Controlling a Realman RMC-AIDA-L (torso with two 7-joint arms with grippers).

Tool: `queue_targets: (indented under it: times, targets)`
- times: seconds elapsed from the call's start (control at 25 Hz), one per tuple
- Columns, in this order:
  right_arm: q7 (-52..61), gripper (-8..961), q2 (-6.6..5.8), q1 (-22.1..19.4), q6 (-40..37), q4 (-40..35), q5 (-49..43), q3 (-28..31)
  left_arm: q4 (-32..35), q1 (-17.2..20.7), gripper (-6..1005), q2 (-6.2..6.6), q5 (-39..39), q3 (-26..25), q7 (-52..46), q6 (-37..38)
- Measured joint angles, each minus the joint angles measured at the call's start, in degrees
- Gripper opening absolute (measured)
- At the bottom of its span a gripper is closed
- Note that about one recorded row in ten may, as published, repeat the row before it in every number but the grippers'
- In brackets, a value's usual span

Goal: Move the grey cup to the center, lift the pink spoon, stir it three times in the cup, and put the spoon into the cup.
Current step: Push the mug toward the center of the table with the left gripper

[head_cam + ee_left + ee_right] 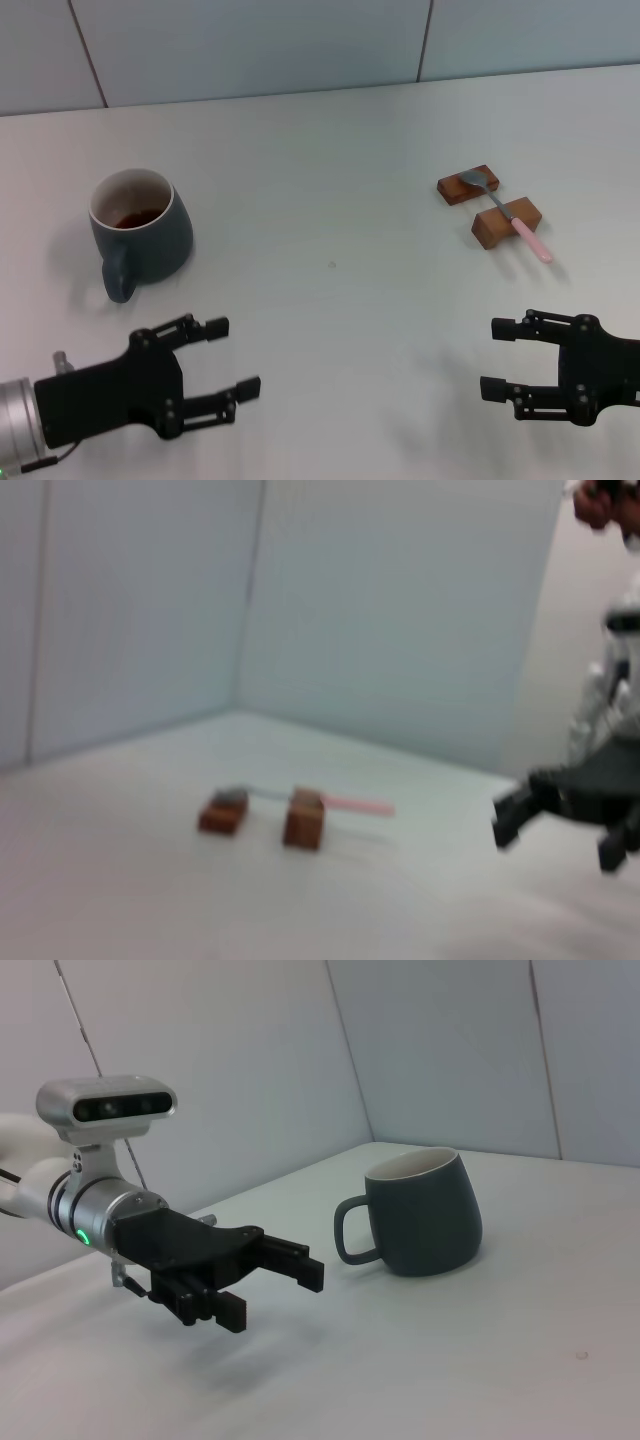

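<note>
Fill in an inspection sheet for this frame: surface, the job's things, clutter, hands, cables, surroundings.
Surface: pale table, bare in the middle.
Job's things: grey cup upright on the robot's left, dark liquid inside, handle toward the robot; pink spoon on the right, lying across two wooden blocks.
Clutter: nothing seen.
Hands: left hand open, empty, hovering near the cup; right hand open, empty, nearer the robot than the spoon.
Cables: a short black one at the left hand's wrist.
Surroundings: pale panelled wall behind the table.
</note>
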Motion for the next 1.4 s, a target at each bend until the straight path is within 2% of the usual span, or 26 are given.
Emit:
queue_targets:
  times: [0.08, 0.12, 0.24, 0.4, 0.48, 0.56, 0.6, 0.64, 0.68, 0.72, 0.76, 0.8, 0.84, 0.88, 0.92, 1.12, 1.28, 1.4]
  targets:
    - [0.0, 788, 0.0, 0.0, 0.01, 0.0, 0.0, -0.03, -0.19, 0.33, 822, 0.01, -2.33, -2.13, 1.1, 1.33]
    - [0.0, 788, 0.0, 0.0, 0.02, 0.0, 0.0, -0.09, -0.15, 1.06, 820, 0.11, -5.87, -4.03, 2.14, 1.67]
    - [0.0, 788, 0.0, 0.0, 0.03, 0.0, 0.0, -0.12, 0.29, 1.9, 815, 0.29, -10.33, -5.92, 3.16, 1.54]
    - [0.0, 789, 0.0, 0.0, 0.01, 0.0, 0.0, -0.01, 0.88, 2.63, 808, 0.44, -13.83, -9.27, 5.82, 1.11]
    - [0.0, 789, 0.0, 0.0, -0.01, 0.0, 0.0, 0.01, 0.71, 2.89, 804, 0.41, -15.24, -13.95, 11.98, 0.52]
    - [0.0, 789, 0.0, 0.0, -0.08, 0.06, 0.0, 0.0, -2.32, 2.63, 801, 0.0, -19.11, -21.95, 23.3, -3.0]
    - [0.0, 789, 0.0, 0.01, -0.1, 0.08, 0.0, 0.0, -2.32, 2.63, 776, 0.0, -19.11, -21.95, 23.3, -3.0]
    - [0.0, 789, 0.0, 0.01, -0.15, 0.08, 0.0, 0.05, -5.57, 2.18, 750, 0.03, -21.52, -24.47, 30.9, -4.71]
    - [0.0, 789, 0.0, 0.01, -0.15, 0.08, 0.0, 0.05, -5.57, 2.18, 725, 0.03, -21.52, -24.47, 30.9, -4.71]
    - [0.0, 789, 0.0, 0.01, -0.27, 0.09, 0.0, 0.16, -9.83, 1.53, 699, 0.0, -24.31, -26.41, 40.67, -6.85]
    - [0.0, 789, 0.0, 0.0, -0.31, 0.09, 0.0, 0.17, -11.49, 1.21, 674, -0.06, -25.45, -27.03, 45.35, -7.99]
    - [0.0, 789, 0.0, 0.0, -0.31, 0.09, 0.0, 0.17, -11.49, 1.21, 648, -0.06, -25.45, -27.03, 45.35, -7.99]
    - [0.0, 789, 0.0, 0.01, -0.37, 0.09, 0.0, 0.16, -15.51, 0.04, 623, -0.18, -27.83, -28.13, 55.26, -11.23]
    - [0.0, 789, 0.0, 0.01, -0.37, 0.09, 0.0, 0.16, -15.51, 0.04, 577, -0.18, -27.83, -28.13, 55.26, -11.23]
    - [0.0, 789, 0.0, 0.01, -0.39, 0.09, 0.0, 0.23, -18.74, -1.02, 531, -0.2, -29.11, -28.94, 62.77, -13.79]
    - [0.0, 789, 0.0, 0.0, -0.45, 0.09, 0.0, 0.19, -22.41, -3.19, 307, -0.25, -29.5, -29.4, 72.13, -18.78]
    - [0.02, 789, -0.03, 0.01, -0.49, 0.09, 0.0, 0.22, -23.1, -3.73, 147, -0.26, -29.47, -29.42, 73.16, -19.65]
    - [0.03, 788, -0.06, -0.05, -0.47, 0.09, -0.02, 0.08, -23.52, -4.12, 83, -0.27, -29.12, -29.19, 73.33, -20.19]
